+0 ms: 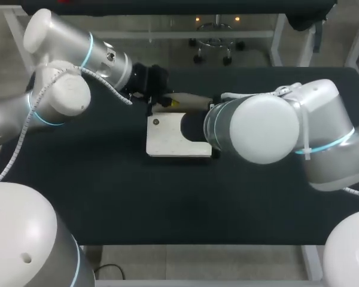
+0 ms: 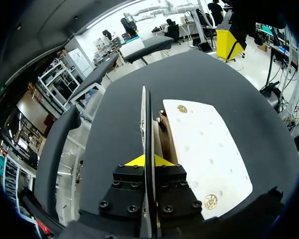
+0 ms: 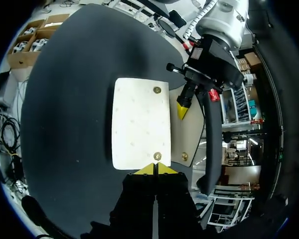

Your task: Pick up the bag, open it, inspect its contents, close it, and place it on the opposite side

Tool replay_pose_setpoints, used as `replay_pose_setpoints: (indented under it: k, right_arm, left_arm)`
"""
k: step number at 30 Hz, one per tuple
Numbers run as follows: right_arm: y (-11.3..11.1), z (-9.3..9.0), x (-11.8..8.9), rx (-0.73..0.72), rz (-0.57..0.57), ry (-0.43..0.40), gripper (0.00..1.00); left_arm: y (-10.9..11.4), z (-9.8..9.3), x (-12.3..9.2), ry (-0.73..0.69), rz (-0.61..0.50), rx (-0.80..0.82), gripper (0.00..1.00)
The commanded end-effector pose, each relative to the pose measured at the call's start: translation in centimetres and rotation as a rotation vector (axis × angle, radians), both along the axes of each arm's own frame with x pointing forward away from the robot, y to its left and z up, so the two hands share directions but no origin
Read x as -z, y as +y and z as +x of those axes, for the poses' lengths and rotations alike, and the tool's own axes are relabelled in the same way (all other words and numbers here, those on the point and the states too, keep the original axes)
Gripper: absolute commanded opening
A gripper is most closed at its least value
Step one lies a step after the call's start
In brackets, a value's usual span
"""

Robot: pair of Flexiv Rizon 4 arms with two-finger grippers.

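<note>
From above, my right arm [image 1: 269,128] hides part of the one white bag [image 1: 164,140] and all of the right claw [image 3: 154,169]. Its tips meet at the bag's edge, and I cannot tell if fabric lies between them. The left claw [image 2: 148,160] pinches the raised flap [image 2: 145,114]. Three snaps [image 3: 157,90] counted.

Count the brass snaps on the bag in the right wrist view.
3. Two on the bag's white flap: one ahead of the right jaws, one at the far corner. One on the cream panel beside the near snap. Others may be hidden.
</note>
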State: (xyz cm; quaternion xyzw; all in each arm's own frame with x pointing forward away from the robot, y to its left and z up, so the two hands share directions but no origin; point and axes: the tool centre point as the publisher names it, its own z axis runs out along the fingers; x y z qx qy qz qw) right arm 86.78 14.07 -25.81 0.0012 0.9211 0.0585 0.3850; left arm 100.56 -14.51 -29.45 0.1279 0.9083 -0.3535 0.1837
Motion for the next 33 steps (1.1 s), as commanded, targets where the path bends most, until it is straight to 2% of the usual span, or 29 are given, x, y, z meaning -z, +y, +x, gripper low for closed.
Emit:
replay_pose_setpoints:
  k: [1, 18, 22, 27, 33]
  right_arm:
    - [0.6, 0.1, 1.0, 0.004, 0.041, 0.025, 0.0]
    - [0.6, 0.1, 1.0, 0.004, 0.041, 0.025, 0.0]
    - [1.5, -1.5, 2.6, 0.071, -0.04, -0.055, 0.0]
    - [2.1, -2.7, 4.7, 0.092, -0.05, -0.075, 0.0]
    - [3.8, -4.2, 6.8, 0.056, -0.021, -0.077, 0.0]
  left_arm:
    - [-0.1, 0.2, 1.0, -0.02, -0.01, -0.006, 0.0]
    - [-0.1, 0.2, 1.0, -0.02, -0.01, -0.006, 0.0]
    - [0.6, 0.7, 2.1, -0.086, 0.015, -0.028, 0.0]
    - [1.8, 1.9, 2.3, -0.126, -0.011, -0.037, 0.0]
    - [1.9, 2.1, 2.9, -0.153, -0.027, -0.002, 0.0]
